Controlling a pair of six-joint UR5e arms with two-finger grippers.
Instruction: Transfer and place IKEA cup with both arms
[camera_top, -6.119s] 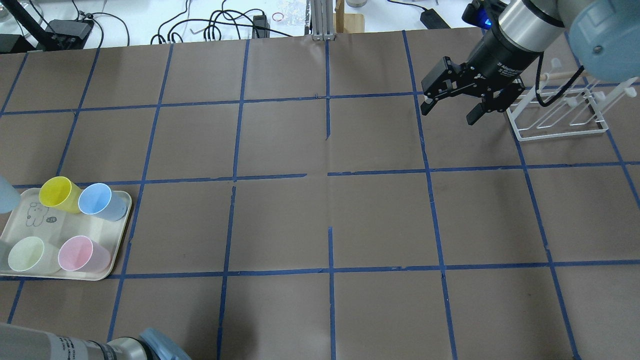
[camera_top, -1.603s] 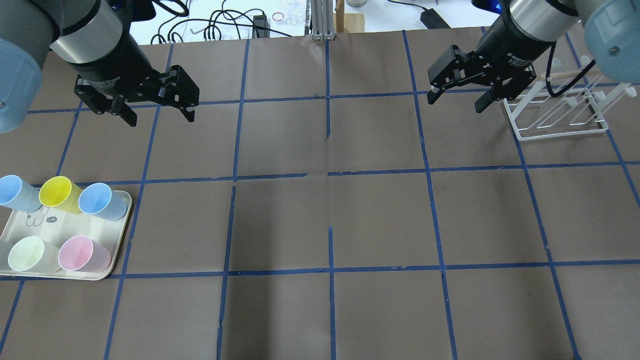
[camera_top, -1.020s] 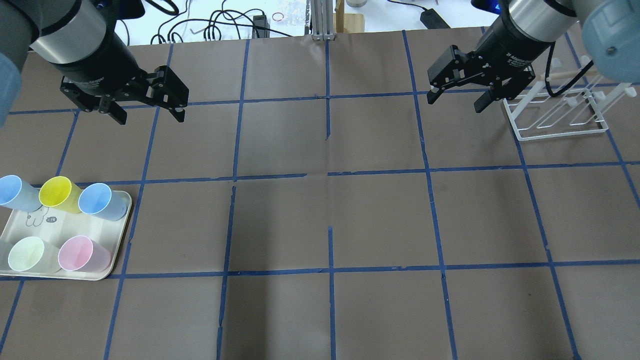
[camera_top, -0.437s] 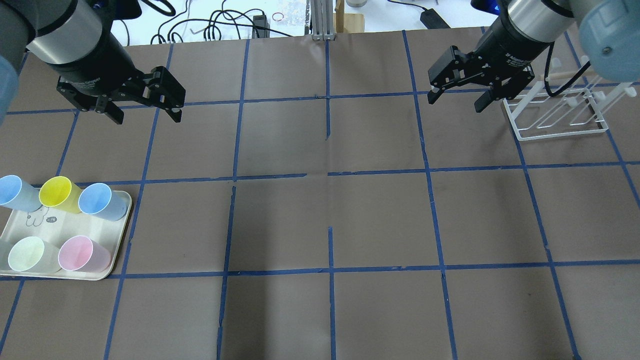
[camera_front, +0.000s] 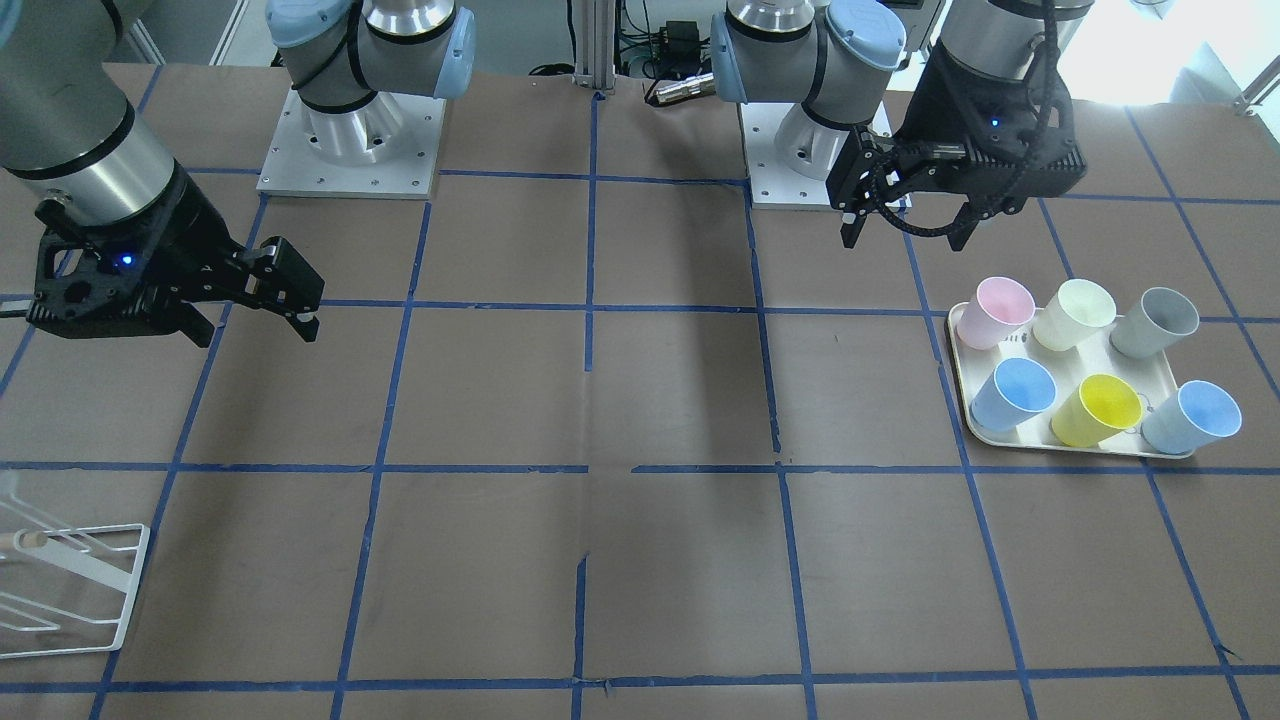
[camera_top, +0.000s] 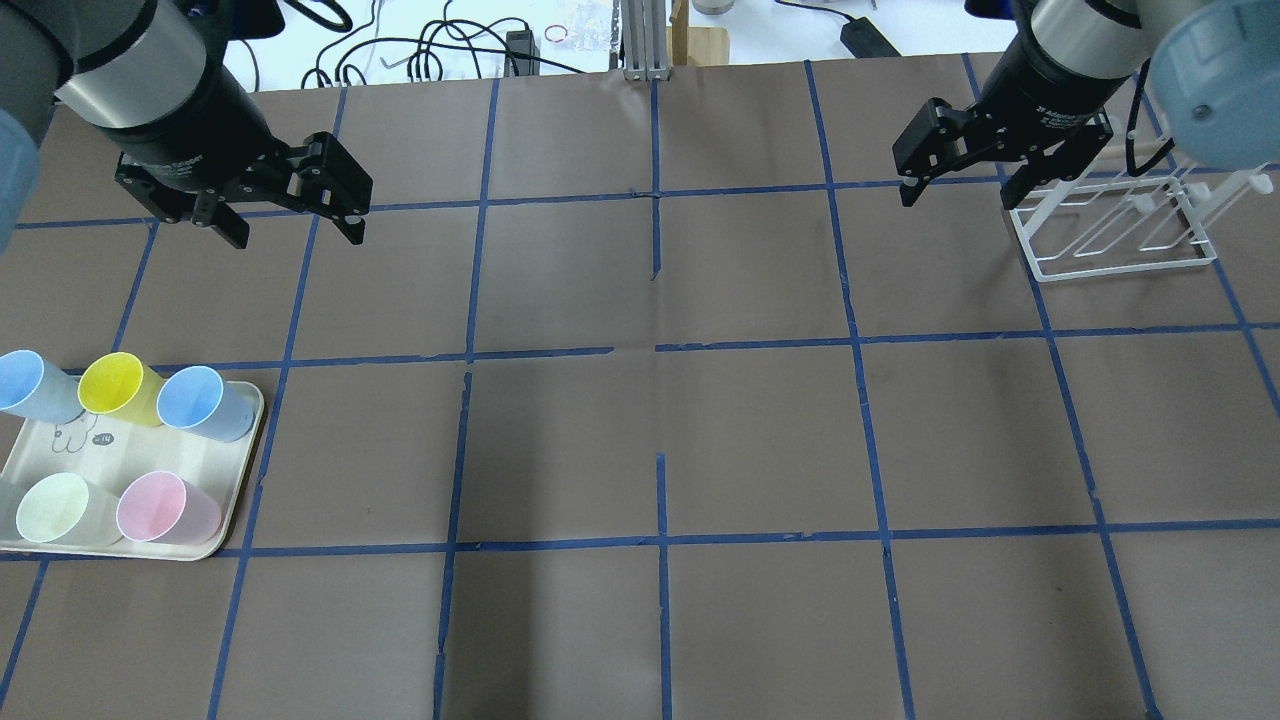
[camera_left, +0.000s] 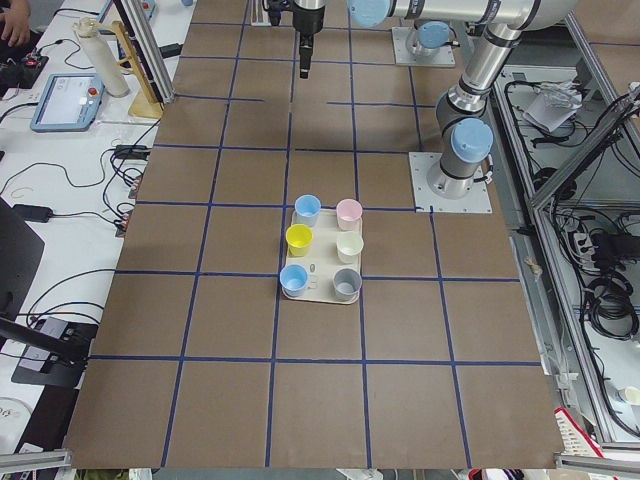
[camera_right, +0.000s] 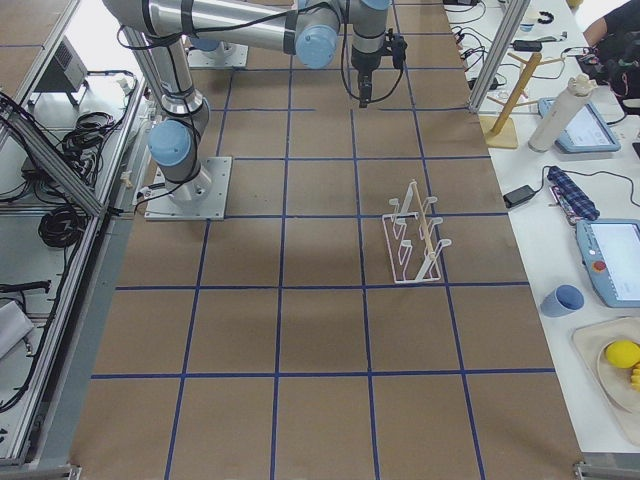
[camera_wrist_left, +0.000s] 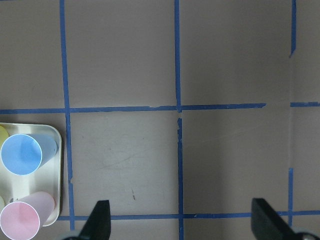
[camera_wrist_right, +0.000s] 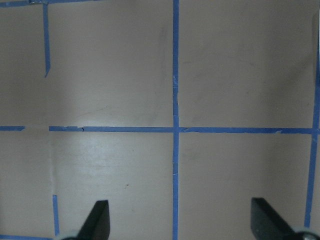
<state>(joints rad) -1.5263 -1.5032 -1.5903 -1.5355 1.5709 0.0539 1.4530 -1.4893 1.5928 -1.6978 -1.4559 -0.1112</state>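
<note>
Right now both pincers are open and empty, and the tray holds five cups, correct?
Not five: the tray holds six cups, as the front-facing view shows. The left pincer and right pincer are open and empty.

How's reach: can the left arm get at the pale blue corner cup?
Probably yes: the left gripper is open and empty, nothing sits between it and the pale blue cup; the yellow cup stands close beside it.

matt plastic IKEA cup, metal wire rack
</note>
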